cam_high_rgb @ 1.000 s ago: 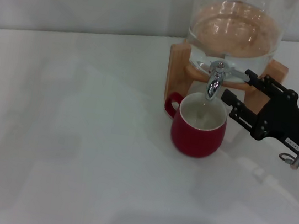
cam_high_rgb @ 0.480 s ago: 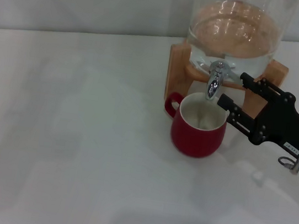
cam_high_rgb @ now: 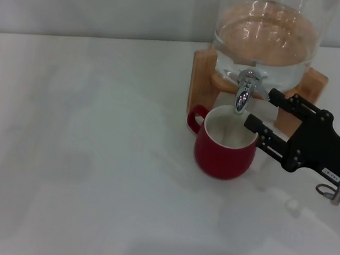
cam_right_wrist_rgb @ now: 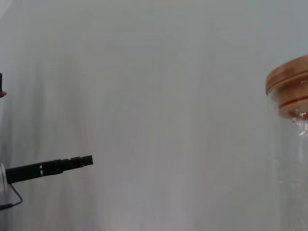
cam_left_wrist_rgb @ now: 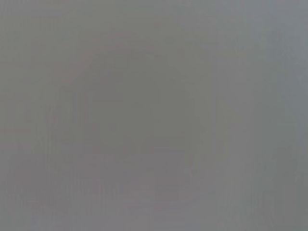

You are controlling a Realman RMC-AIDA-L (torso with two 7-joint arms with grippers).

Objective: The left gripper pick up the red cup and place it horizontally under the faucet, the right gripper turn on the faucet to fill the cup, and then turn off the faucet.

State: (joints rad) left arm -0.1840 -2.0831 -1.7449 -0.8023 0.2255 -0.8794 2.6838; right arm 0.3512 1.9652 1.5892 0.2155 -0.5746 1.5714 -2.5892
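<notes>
Beside the faucet (cam_high_rgb: 245,89) and red cup (cam_high_rgb: 224,149), right gripper (cam_high_rgb: 262,110), fingers spread; label unreadable.

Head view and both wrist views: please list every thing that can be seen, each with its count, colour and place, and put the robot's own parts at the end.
Red cup: one, dark red with a creamy white inside, upright on the table under the faucet, handle toward the robot's left.
Faucet: one, shiny chrome, on the front of the glass jar, spout pointing down over the cup.
Glass jar: one, clear, on the wooden stand at the back of the table.
Wooden stand: one, light brown, under the jar.
Wooden lid: one, light brown, on top of the jar, seen from the right wrist.
Table: one, white.
Right gripper: one, black, open, just right of the faucet and cup.
Left gripper: one, black, at the left of the right wrist view.
</notes>
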